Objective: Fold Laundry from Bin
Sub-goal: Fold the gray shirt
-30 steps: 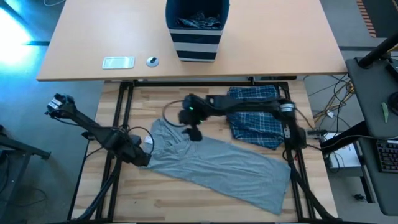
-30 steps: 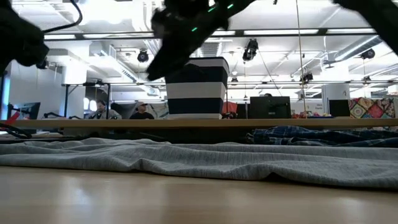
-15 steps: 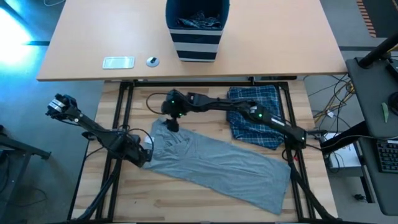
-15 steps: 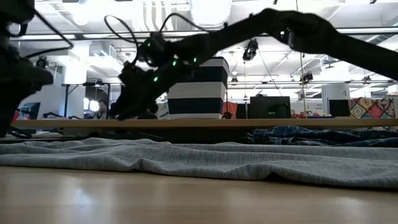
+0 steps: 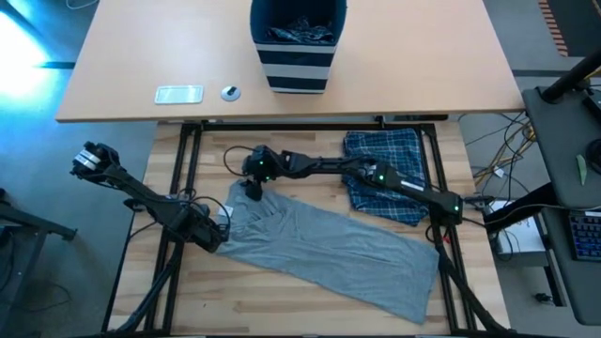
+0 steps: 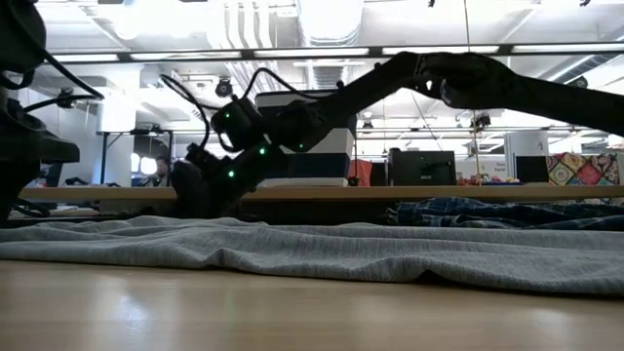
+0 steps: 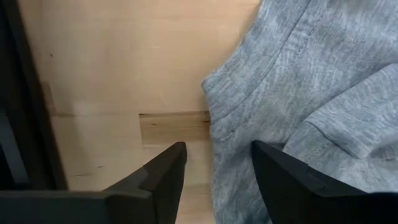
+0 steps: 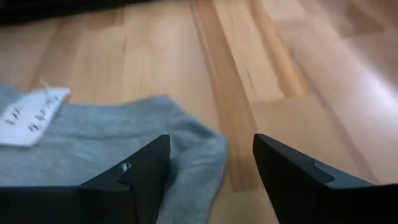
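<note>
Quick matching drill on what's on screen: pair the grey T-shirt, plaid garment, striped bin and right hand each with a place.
Things:
1. grey T-shirt
2. plaid garment
3. striped bin
4. right hand

Places:
A. on the far tan table, with laundry inside
B. spread flat across the middle of the wooden work surface
C. at the T-shirt's far corner, fingers apart
D. on the work surface's right side, beside the T-shirt

Pairs: 1-B, 2-D, 3-A, 4-C

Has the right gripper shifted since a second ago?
Yes. In the high view the right gripper has swung left, away from the plaid garment, to the grey T-shirt's upper-left corner.
</note>
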Available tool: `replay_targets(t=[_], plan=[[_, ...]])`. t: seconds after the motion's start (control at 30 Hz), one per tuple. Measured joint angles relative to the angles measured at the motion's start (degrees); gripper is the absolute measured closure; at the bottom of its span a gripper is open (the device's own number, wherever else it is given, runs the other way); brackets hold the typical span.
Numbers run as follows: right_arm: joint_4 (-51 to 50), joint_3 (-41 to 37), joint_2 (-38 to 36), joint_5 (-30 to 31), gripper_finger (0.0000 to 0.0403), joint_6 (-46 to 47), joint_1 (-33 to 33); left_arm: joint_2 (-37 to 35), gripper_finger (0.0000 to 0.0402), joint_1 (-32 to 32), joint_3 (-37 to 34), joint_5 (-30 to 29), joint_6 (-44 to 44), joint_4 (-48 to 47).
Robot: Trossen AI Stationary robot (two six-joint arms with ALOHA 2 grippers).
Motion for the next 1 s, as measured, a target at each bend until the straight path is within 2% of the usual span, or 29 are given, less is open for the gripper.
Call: replay_targets(t=[0.3,0.47,0.57,0.7,0.77,0.87,1.0], plan=[[1.91,0.04,1.94,-3.17,0.0233,-3.39,0.15,0.13,0.0240,-0.02,-1.03,-2.52,-2.04,0.15],[2.10,0.09,2.04,-3.76,0.0281,-5.60,0.30,2.30,0.0250,0.07,-0.85,-9.27,-1.76,0.71],[2.89,0.09,2.13,-4.31,0.0319,-6.10,0.44,4.67,0.0278,0.04,-0.30,-10.35,-1.11,0.70],[3.10,0.07,2.15,-4.54,0.0375,-6.28,0.46,8.32,0.0357,0.06,1.27,-11.19,-1.97,-0.03],[3.06,0.07,2.04,-4.45,0.0387,-6.27,0.46,9.48,0.0389,0.09,2.93,-11.10,-2.82,-2.16],[1.82,-0.10,0.80,-3.77,0.0389,-6.21,0.26,8.83,0.0392,0.68,4.04,-10.44,-3.93,-6.65],[-3.22,-0.20,-3.00,-1.23,0.0390,-5.69,-1.27,3.81,0.0400,2.68,3.01,-10.56,-3.42,-6.92]])
